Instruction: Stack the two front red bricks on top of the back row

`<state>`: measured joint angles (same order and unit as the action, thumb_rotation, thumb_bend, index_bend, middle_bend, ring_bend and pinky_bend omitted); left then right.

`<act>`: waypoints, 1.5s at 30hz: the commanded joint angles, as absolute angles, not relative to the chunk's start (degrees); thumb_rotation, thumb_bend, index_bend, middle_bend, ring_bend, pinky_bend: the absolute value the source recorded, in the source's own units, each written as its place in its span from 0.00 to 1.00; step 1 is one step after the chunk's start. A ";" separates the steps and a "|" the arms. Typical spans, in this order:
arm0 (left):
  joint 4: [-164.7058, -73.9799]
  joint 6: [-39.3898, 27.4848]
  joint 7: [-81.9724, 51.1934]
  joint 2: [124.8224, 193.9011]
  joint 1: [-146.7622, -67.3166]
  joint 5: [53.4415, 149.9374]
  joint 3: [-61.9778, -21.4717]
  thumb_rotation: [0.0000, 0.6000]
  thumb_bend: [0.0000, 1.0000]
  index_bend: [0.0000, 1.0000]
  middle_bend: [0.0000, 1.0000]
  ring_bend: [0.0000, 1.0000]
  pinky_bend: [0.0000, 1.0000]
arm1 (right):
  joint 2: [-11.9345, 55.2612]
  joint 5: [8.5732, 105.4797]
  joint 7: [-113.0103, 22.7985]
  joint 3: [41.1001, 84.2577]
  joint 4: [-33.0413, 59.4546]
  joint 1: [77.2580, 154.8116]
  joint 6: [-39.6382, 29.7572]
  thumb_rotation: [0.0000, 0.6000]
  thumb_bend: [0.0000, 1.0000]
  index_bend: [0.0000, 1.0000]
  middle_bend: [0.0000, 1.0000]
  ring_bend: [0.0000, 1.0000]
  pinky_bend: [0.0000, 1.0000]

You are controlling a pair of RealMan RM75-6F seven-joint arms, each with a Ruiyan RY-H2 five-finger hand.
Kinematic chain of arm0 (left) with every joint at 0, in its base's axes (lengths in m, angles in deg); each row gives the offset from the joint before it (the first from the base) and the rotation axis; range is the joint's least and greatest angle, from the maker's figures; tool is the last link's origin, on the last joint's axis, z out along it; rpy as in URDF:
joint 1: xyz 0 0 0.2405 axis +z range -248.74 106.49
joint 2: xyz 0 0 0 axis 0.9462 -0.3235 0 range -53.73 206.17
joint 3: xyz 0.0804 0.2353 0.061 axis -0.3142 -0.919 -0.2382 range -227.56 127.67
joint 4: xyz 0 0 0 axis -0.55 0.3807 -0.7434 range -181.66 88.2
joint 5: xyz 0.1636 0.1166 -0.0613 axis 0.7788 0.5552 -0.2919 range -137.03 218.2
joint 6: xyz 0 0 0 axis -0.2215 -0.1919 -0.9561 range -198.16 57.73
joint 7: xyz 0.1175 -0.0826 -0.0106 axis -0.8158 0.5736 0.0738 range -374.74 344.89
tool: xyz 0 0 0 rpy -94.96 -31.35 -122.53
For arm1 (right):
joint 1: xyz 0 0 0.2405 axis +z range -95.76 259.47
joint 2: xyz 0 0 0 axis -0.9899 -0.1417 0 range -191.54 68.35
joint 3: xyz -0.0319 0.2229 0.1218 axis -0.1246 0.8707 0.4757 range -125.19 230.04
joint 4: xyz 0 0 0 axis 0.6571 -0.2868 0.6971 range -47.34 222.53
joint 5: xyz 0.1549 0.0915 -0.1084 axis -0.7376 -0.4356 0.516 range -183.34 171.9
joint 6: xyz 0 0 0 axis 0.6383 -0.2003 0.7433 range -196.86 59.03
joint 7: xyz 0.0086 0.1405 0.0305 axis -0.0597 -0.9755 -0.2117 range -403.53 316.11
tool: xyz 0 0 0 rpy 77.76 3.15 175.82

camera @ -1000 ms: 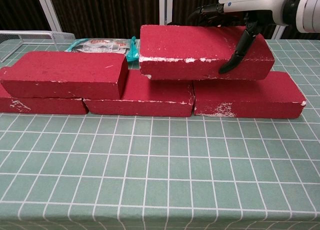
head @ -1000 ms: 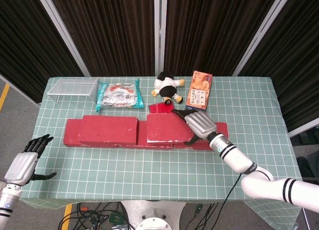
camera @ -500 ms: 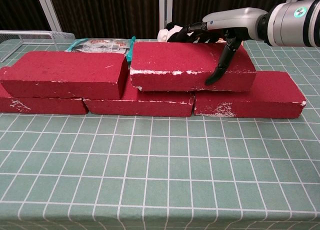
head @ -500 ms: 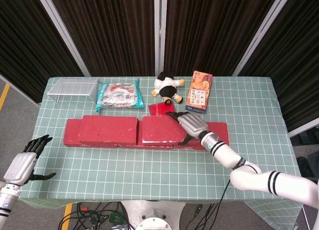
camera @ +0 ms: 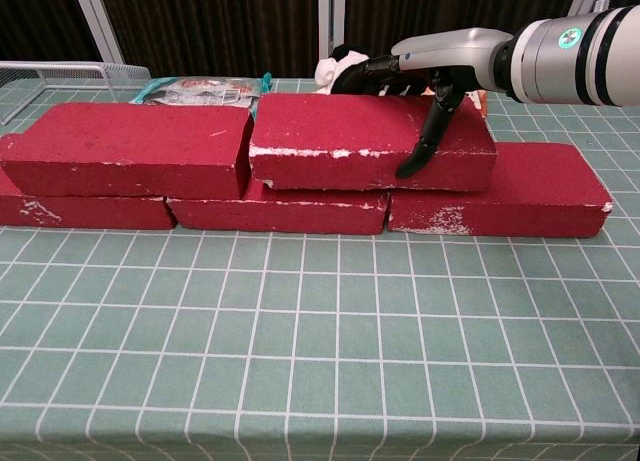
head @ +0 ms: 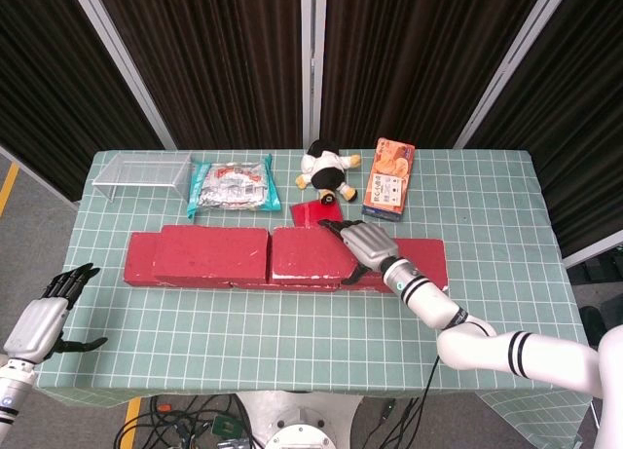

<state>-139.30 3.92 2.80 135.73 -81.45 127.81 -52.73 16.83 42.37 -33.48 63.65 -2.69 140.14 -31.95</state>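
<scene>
One red brick sits on top of the back row and another is held just above it, so the stacking looks close to done; the risk lies in the release. The surface carries the whole wall of bricks across its middle. On the upper layer, the left top brick rests alone, and the right top brick is held just beside it, their ends nearly touching in the chest view, with only a thin dark seam between them.

Trouble could come from that seam. If the right top brick is pushed any further left, it may shove its neighbour along the lower row. If the right robot hand lets go with its thumb dragging down the front face, the brick could be pulled forward toward the row's edge. I cannot tell whether the brick is held fully flat or with one end slightly raised.

The right arm reaches in from the right, forearm low over the wall. Its robot hand grips the right top brick from above: palm laid over the top, fingers stretched across the back edge, thumb hanging down the front face. The left robot hand hangs off the surface's near left corner, holding nothing, fingers spread apart and well away from the bricks.
</scene>
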 commanded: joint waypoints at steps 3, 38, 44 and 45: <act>-139.08 3.64 3.44 135.62 -81.43 127.72 -52.78 1.00 0.03 0.07 0.00 0.00 0.00 | 17.38 40.03 -31.86 62.77 -2.79 141.15 -30.89 1.00 0.08 0.07 0.26 0.22 0.30; -137.31 3.92 6.27 135.66 -80.75 128.37 -53.13 1.00 0.03 0.07 0.00 0.00 0.00 | 19.49 33.09 -27.89 61.09 -3.39 144.59 -27.71 1.00 0.08 0.07 0.26 0.22 0.29; -137.18 3.52 6.18 135.81 -80.77 128.21 -53.22 1.00 0.03 0.07 0.00 0.00 0.00 | 19.84 32.53 -27.60 60.92 -3.25 144.97 -27.84 1.00 0.08 0.07 0.26 0.22 0.29; -137.13 3.42 6.19 135.87 -80.79 128.18 -53.23 1.00 0.03 0.07 0.00 0.00 0.00 | 19.95 32.41 -27.50 60.88 -3.18 145.08 -27.85 1.00 0.08 0.07 0.26 0.22 0.29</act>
<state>-137.15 3.44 6.19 135.85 -80.78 128.20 -53.22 19.94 32.42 -27.50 60.90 -3.19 145.07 -27.84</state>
